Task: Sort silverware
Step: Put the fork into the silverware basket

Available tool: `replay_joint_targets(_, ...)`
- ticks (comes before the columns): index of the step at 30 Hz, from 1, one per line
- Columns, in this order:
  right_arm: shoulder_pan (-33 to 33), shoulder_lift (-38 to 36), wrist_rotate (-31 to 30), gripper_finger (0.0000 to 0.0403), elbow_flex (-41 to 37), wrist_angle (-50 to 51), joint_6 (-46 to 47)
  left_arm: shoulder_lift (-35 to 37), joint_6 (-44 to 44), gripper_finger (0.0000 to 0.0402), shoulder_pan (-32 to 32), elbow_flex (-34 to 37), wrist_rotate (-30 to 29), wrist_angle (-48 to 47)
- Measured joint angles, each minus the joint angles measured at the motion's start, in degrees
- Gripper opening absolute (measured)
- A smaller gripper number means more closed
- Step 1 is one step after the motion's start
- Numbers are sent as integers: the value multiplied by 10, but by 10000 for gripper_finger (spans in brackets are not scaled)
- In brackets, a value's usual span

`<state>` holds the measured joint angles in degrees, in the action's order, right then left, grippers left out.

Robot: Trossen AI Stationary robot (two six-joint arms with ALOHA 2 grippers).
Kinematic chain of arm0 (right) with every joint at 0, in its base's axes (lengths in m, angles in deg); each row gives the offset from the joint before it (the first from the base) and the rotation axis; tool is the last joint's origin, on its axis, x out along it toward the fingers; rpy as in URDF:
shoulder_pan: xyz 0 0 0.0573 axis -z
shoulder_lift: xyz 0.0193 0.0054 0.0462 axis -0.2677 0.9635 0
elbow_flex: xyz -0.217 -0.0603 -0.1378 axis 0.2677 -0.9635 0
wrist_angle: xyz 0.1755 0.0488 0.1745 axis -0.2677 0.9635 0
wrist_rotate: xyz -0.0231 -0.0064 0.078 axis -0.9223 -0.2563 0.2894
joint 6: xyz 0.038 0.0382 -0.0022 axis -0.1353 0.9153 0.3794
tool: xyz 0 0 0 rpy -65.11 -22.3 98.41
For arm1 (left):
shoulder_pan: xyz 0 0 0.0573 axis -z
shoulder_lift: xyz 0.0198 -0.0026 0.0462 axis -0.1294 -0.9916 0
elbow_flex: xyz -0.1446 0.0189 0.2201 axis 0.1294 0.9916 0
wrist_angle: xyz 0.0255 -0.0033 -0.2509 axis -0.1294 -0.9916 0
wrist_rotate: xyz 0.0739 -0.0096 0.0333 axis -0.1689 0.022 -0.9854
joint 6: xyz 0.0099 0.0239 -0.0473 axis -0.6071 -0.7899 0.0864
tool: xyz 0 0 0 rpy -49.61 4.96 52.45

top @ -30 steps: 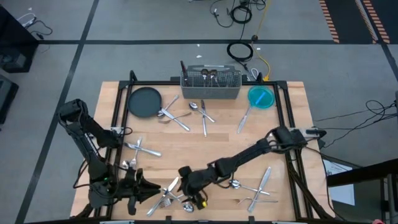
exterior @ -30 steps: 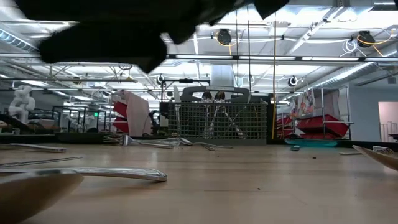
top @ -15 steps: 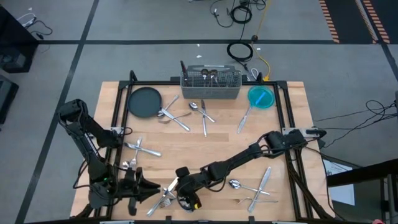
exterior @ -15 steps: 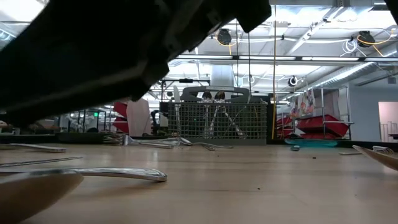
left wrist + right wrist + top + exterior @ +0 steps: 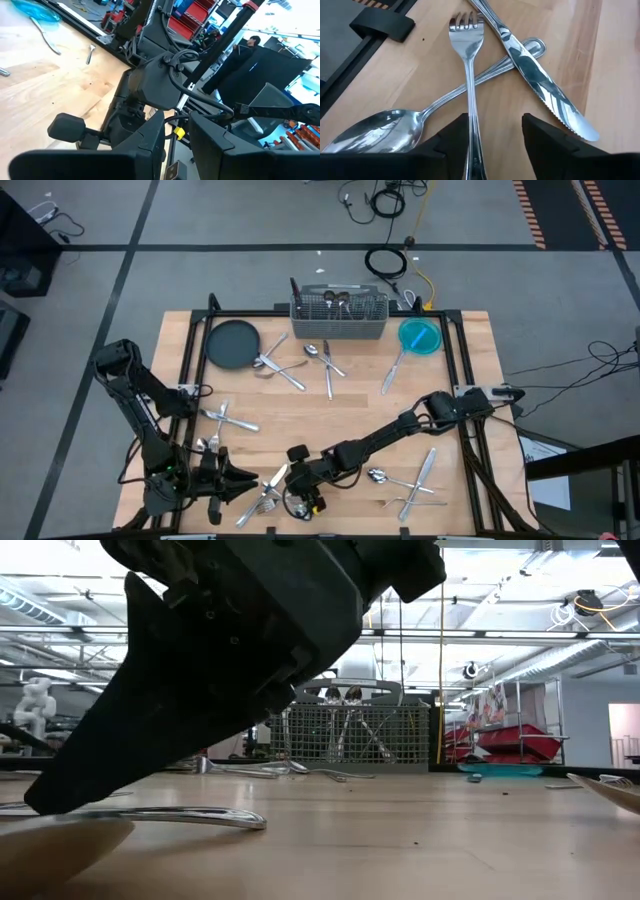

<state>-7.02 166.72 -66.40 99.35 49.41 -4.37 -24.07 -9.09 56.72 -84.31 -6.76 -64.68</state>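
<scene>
Right end effector (image 5: 292, 498) low at near counter (image 5: 350, 415) edge, fingers spread around fork (image 5: 469, 85) handle, crossing spoon (image 5: 380, 127), beside knife (image 5: 535, 75). Left end effector (image 5: 235, 480) waiting nearby, spread.

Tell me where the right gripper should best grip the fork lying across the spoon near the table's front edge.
Probably mid-handle, from straight above: the fork lies flat, its handle running between the right gripper's open fingers and resting over the spoon handle, clear of the knife.
</scene>
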Motion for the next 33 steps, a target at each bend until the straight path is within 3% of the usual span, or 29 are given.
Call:
replay_joint_targets(7, -4, 0, 28, 129, 0, 1, -10, 0, -1, 93, 0, 0, 0, -2)
replay_joint_targets(22, -3, 9, 0, 120, 1, 29, -11, 0, 0, 93, 0, 0, -19, -19)
replay_joint_targets(26, -8, 15, 0, 86, 1, 41, -2, 0, 0, 93, 0, 0, -22, -19)
replay_joint_targets(30, -11, 17, -5, 20, 2, 57, 14, 0, 0, 93, 0, 0, -22, -21)
replay_joint_targets(33, -12, 17, -5, 15, 2, 64, 41, 0, 0, 93, 0, 0, -22, -21)
